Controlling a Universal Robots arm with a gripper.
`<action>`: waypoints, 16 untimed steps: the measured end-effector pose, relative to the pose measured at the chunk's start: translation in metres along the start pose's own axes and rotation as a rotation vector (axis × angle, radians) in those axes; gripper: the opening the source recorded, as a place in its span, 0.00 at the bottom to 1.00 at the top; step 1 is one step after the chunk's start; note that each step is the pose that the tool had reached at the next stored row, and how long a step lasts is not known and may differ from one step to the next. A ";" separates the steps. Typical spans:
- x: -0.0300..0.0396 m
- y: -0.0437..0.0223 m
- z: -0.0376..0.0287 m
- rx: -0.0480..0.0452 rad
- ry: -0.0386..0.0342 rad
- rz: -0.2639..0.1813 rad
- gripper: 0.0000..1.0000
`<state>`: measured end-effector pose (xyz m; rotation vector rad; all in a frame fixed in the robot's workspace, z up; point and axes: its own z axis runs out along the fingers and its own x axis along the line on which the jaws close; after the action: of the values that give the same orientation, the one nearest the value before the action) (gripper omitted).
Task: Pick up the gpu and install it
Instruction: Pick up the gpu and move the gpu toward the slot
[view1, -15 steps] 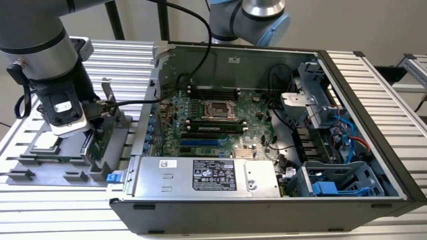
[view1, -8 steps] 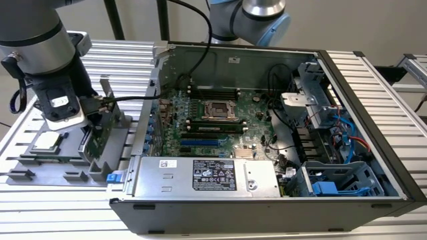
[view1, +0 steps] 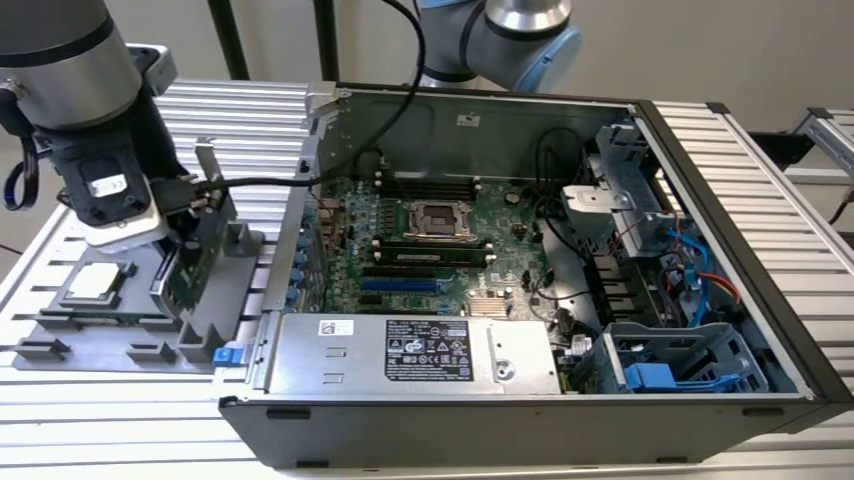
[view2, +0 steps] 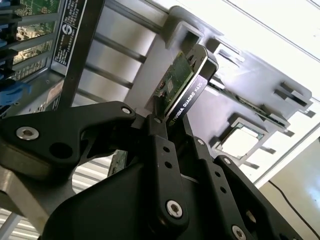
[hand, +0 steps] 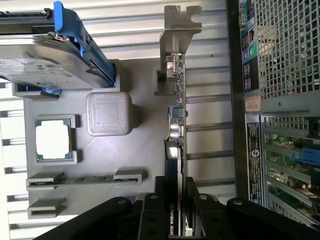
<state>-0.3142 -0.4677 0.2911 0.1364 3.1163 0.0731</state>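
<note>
Arm: grey Universal Robots arm standing over the exterior view's left end of the slatted bench (view1: 267, 120).
CPU chip (view1: 94, 283): lying flat in its pocket, well apart from the fingers.
Fixture tray (view1: 80, 350): grey moulded holder resting on the bench, carrying the loose parts.
Hard drive (hand: 45, 70): silver, in a blue frame, sitting in the tray beside the card's slot.
Gripper (hand: 175, 197): reaching down above the tray, straddling the card's upper edge away from the bracket end.
Fingers (hand: 151, 217): black, one on each face of the card and appearing to be clenched on it.
Gpu (hand: 175, 130): held in the air above the tray, clear of its slot, just beside the case's outer wall.
Gpu facing: green board turning toward the case, black shroud toward the CPU chip.
Gpu long axis: running level along the tray, parallel to the case wall, silver bracket (hand: 176, 25) pointing away from the gripper.
Step in hand, as judged: carrying the gripped card, already lifted out of its slot.
Doing it well: fingers squeezing both faces squarely, card staying clear of the tray, with no twisting and no rubbing against the loose parts.
Computer case (view1: 747, 200): lying open on the exterior view's right, motherboard (view1: 400, 250) facing up.
</note>
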 end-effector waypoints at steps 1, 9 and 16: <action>0.0000 0.0001 -0.0017 -0.0001 -0.0001 0.000 0.00; -0.0002 0.0007 -0.0144 -0.0001 -0.0001 0.000 0.00; -0.0004 0.0013 -0.0252 -0.0001 0.0001 0.000 0.00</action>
<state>-0.3143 -0.4677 0.3163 0.1367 3.1163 0.0732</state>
